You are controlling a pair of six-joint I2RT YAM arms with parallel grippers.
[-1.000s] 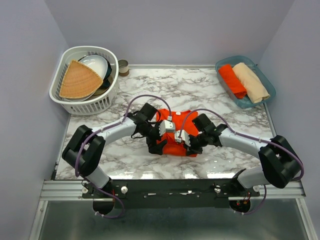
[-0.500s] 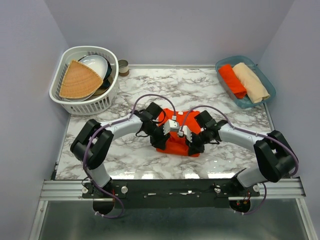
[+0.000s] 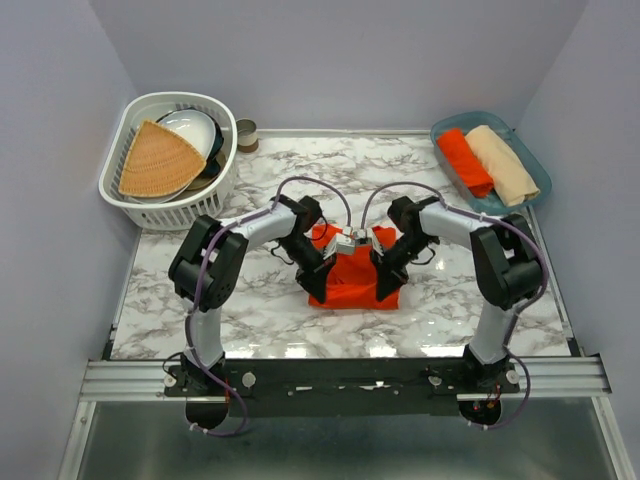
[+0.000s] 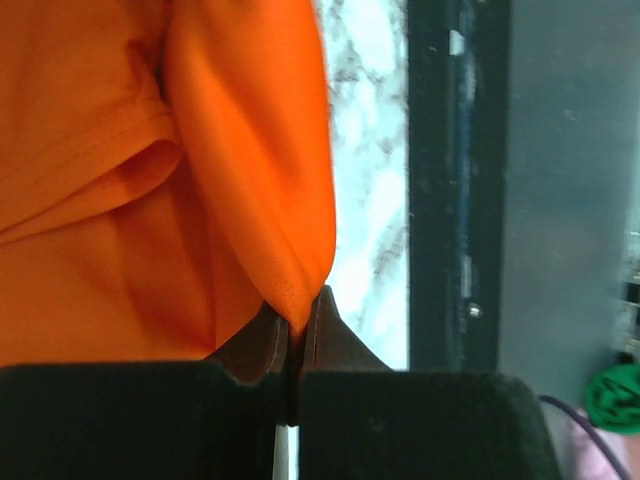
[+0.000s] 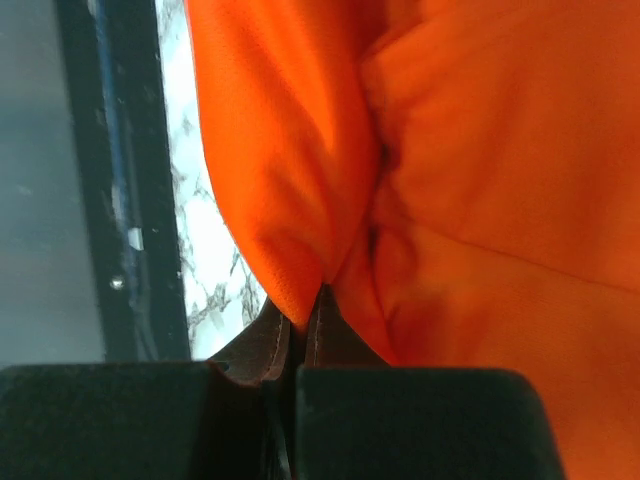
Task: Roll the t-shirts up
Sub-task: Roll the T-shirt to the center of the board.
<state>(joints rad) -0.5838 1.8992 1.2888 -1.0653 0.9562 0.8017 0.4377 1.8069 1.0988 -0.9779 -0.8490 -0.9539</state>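
We see an orange shirt point(image 3: 352, 285) lying bunched at the centre of the marble counter point(image 3: 250, 305). The left end effector point(image 3: 317, 294) is clenched on the shirt's 7 o'clock corner. In the left wrist view, its tips pinch a fold of orange cloth tight between them. The right end effector point(image 3: 386, 291) grasps the 5 o'clock corner the same way, with a fold nipped at its tips. Both point toward 6 o'clock, with the shirt's body spread beyond them toward 12.

At 2 o'clock a blue bin point(image 3: 436, 130) holds an orange roll point(image 3: 465, 162) and a beige roll point(image 3: 502, 165), side by side and touching. At 10 o'clock a white basket point(image 3: 165, 207) carries a tan fan point(image 3: 157, 160) and a bowl point(image 3: 192, 128).

We can read no writing on any of the cloth.
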